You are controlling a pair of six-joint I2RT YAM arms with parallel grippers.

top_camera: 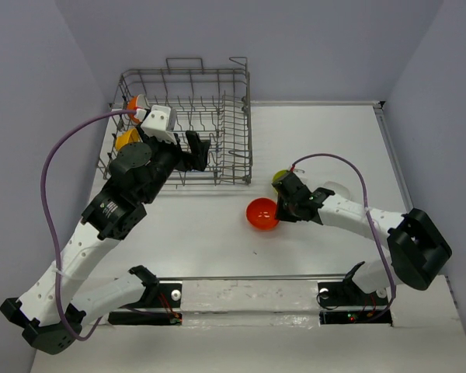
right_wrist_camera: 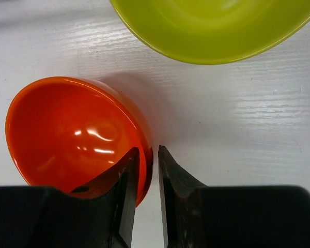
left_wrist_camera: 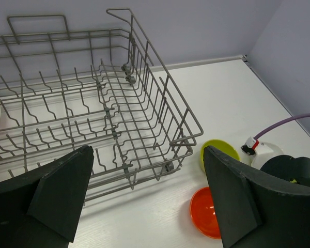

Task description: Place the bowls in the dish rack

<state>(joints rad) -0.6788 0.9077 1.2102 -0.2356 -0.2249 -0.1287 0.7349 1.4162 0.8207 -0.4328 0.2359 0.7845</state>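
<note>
The grey wire dish rack stands at the back left. A white bowl with an orange-red outside and a yellow-orange bowl sit at its left end. My left gripper hovers open and empty over the rack's front edge. The red-orange bowl is on the table right of the rack. My right gripper is shut on its rim, one finger inside and one outside. The lime green bowl lies just beyond it. A plain white bowl sits by the right arm.
The left arm's purple cable loops out to the left. The right arm's cable arches over the white bowl. The table's right edge meets the wall. The red-orange bowl and lime green bowl also show in the left wrist view.
</note>
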